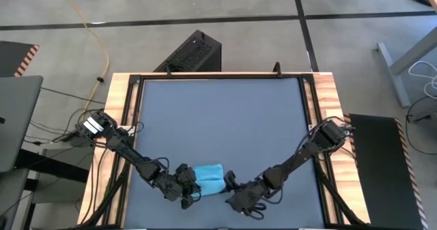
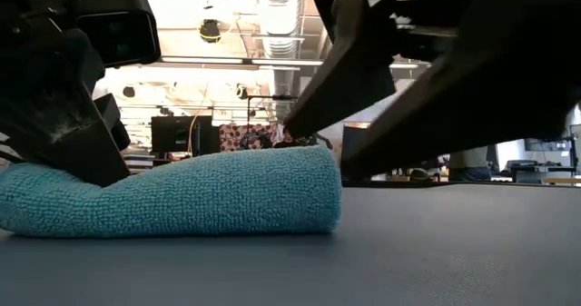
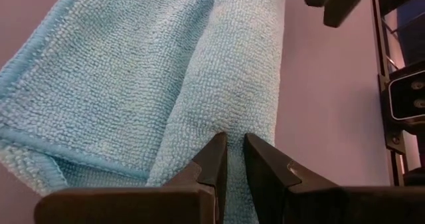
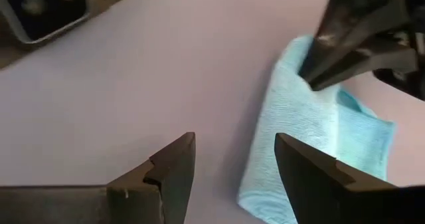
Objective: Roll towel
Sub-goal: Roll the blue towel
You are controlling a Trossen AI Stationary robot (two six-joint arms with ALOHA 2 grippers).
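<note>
No brand, label or writing can be read on anything here.

On the left, the left arm reaches in from the table's left edge, bent at the elbow, its forearm running low toward the near middle of the dark grey tabletop (image 1: 218,114). The left gripper (image 3: 236,159) sits at the left end of the towel (image 1: 208,178), a light sky-blue, plain terry cloth. Its two dark fingers (image 3: 212,161) stand nearly together, pinching the end of the rolled part, with only a thin strip of cloth between them.

The towel lies near the table's front edge, between the two grippers. In the left wrist view one part is rolled into a thick tube and the rest lies flat beside it, its hemmed edge showing. In the low view the roll rests on the table as a rounded bundle, its left end pressed down under the left gripper.

On the right, the right arm comes in from the table's right edge, folded the same way, forearm sloping down toward the towel. The right gripper (image 4: 232,167) sits just beside the towel's right end, fingers spread wide and released, with bare tabletop between them and nothing grasped.
</note>
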